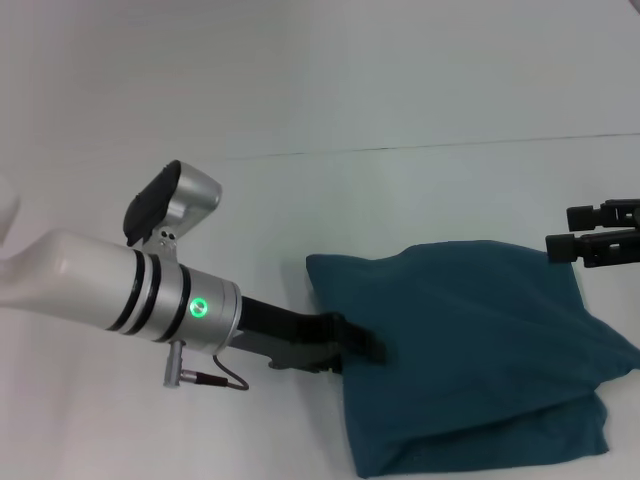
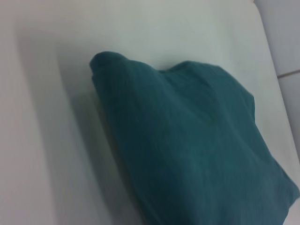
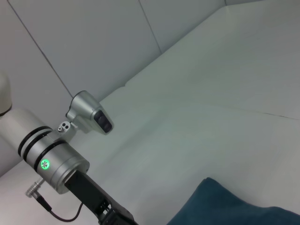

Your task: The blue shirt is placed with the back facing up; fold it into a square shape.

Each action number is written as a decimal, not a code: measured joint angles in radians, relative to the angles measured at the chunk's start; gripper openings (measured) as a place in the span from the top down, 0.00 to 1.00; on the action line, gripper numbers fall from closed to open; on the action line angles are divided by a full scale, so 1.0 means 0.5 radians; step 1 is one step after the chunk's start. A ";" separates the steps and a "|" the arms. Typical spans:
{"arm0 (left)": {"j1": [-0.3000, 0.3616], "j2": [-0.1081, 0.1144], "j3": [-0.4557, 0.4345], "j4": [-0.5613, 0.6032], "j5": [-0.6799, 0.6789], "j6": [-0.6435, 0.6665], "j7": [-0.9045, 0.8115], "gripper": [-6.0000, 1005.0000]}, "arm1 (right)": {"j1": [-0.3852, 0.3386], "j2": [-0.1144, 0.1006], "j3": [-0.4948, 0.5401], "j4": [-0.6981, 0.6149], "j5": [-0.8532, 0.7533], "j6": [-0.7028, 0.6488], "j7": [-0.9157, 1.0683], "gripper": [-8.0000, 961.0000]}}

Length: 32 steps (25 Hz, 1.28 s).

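While the shirt [image 1: 470, 350] already lies as a thick folded bundle on the white surface [image 1: 400, 90], near and to the right of the middle, the shape is not yet a clean square: its far edge sags between two raised corners and the near right layers hang out unevenly. The step in hand seems to be the last fold or the tidying after it.

The left gripper [image 1: 362, 343] is low at the left edge of the bundle, touching the cloth there. Its fingers are dark against the dark fabric, so I cannot tell whether they pinch the edge or only rest on it. The right gripper [image 1: 565, 232] hovers just beside the far right corner of the shirt, apart from it; its two fingers stand a little apart and hold nothing.

In my judgement the next move calls for gripping the bundle's left edge and dragging it left. Soft knit slips easily, so a pull from one side alone could drag the layers open.
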 joint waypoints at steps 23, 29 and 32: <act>-0.040 0.266 -0.011 0.089 0.008 0.003 0.082 0.91 | 0.013 0.039 -0.002 0.006 0.002 0.110 -0.036 0.02; -0.005 0.337 -0.030 0.138 0.073 0.004 0.069 0.91 | 0.036 0.039 -0.035 0.006 0.002 0.138 -0.023 0.02; 0.037 0.346 -0.102 0.205 0.178 0.025 0.038 0.91 | 0.056 0.042 -0.066 0.006 0.000 0.151 -0.008 0.02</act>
